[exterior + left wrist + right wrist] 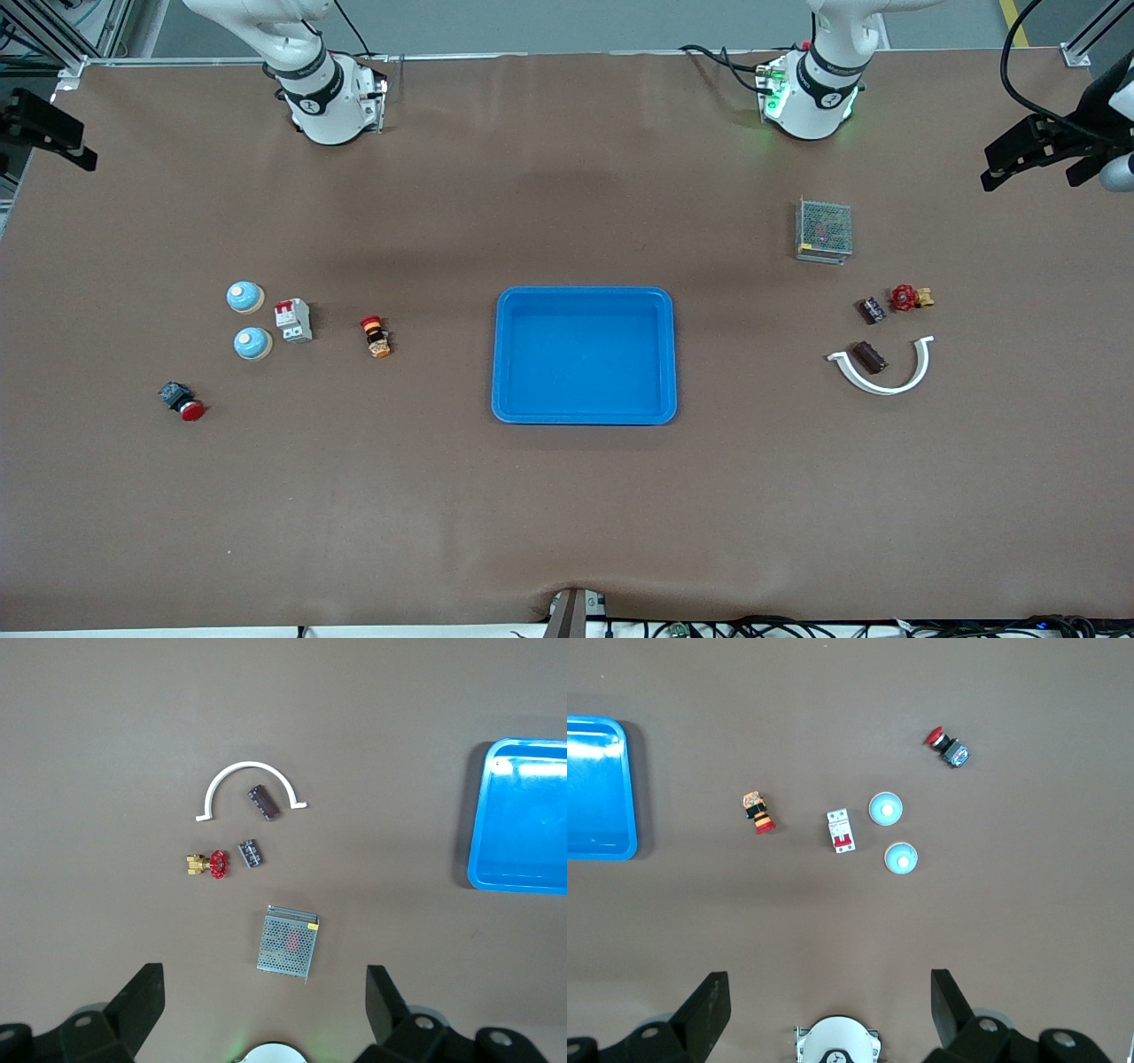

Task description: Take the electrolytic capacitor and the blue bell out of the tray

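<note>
Two blue-domed bells (245, 297) (252, 343) sit side by side toward the right arm's end of the table; both show in the right wrist view (885, 808) (901, 858). Two dark capacitors (873, 309) (870, 356) lie toward the left arm's end; both show in the left wrist view (251, 853) (263, 802). The one nearer the front camera lies inside a white arc (886, 377). A blue tray (505, 354) sits empty at the table's middle. My left gripper (263, 973) and right gripper (828, 979) are open, empty and held high above the table near their bases.
Beside the bells are a white circuit breaker (293, 320), an orange and black button (376, 337) and a red push button (182, 401). Near the capacitors are a red-handled valve (908, 298) and a metal mesh box (824, 229).
</note>
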Tool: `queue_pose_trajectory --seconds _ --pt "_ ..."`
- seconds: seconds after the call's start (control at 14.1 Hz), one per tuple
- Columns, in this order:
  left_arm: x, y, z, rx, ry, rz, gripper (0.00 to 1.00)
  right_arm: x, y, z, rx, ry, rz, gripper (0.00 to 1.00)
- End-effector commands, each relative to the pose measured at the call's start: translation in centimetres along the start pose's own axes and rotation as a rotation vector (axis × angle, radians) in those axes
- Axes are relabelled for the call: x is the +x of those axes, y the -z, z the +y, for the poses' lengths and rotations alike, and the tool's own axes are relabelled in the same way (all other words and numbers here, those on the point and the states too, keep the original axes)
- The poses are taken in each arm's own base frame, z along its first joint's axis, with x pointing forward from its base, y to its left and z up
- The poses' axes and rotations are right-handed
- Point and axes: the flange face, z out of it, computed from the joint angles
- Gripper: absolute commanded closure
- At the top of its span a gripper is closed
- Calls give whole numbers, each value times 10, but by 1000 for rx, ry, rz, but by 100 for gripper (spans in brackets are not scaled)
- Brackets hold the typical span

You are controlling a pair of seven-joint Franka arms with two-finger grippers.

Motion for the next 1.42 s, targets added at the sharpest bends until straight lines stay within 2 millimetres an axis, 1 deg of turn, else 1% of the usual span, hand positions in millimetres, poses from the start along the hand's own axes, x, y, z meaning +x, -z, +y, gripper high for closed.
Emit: queue_pose_trajectory --seconds 0.0,0.14,0.28,0.57,0.64,0.71,0.85,1.0,1.07,1.14,1.35 --pt "-8 7 -2 5 10 15 0 -20 -11 1 23 -12 8 0" --pt "-8 8 -3 6 12 18 0 -18 -16 3 28 -15 6 0" --pt "-8 9 -2 6 12 21 0 -15 -20 -1 27 -8 12 0" --pt "-7 9 -1 4 -11 21 0 -11 -36 0 26 -11 13 0" --pt "-6 14 0 3 -13 32 0 -10 -39 -1 27 -9 16 0" --pt "-5 21 0 3 -12 47 0 -10 -39 -2 26 -14 18 0" --pt "0 24 -1 -1 -8 55 0 -7 -34 -16 18 -35 27 0" --pt "0 24 -2 -1 -5 55 0 -7 -28 -25 13 -45 38 0" --pt "-1 24 -1 -1 -8 49 0 -7 -24 -27 12 -43 48 0" --pt "-1 23 4 0 -16 43 0 -6 -22 -29 13 -40 52 0" --pt "-2 20 7 2 -22 28 0 -2 -19 -34 28 -65 89 0"
